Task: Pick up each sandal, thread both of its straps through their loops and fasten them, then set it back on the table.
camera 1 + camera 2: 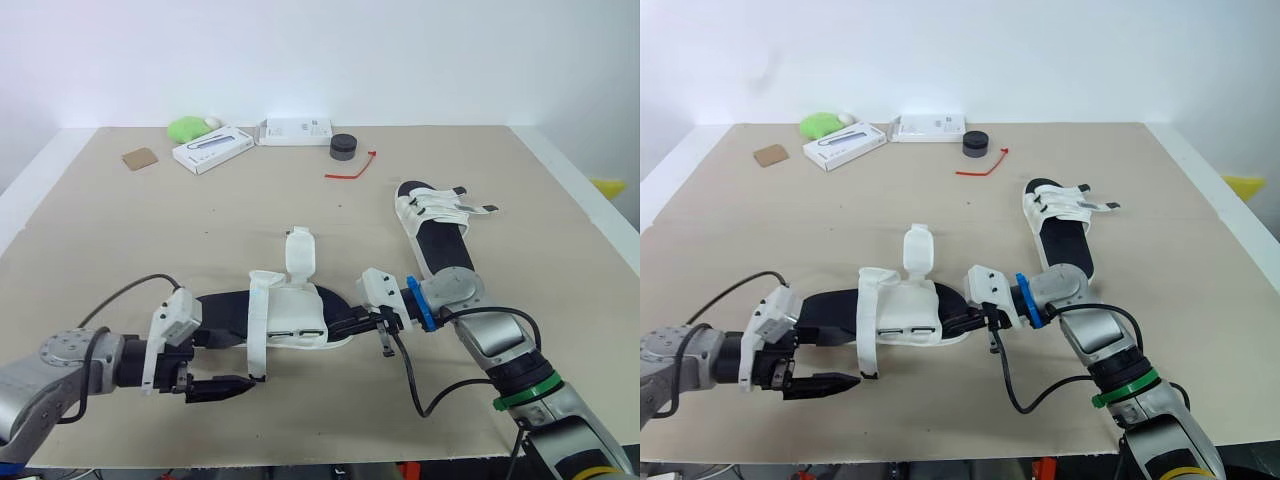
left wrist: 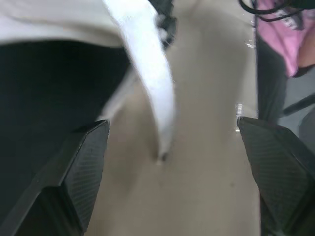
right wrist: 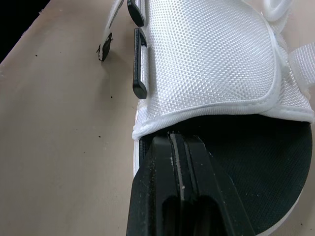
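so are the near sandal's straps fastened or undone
Undone: the black-soled white mesh sandal has both straps free, one sticking up, one draped down.

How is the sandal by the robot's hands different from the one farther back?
The near sandal lies sideways; the far sandal points away. The near sandal's straps hang loose, one sticking up; the far sandal's straps lie folded across it. The right gripper rests on the near sandal; nothing touches the far sandal. Both have white straps and black soles.

Sandal [image 3: 211, 64]: white woven mesh cloth upper; matt black textured footbed [image 3: 266, 167].
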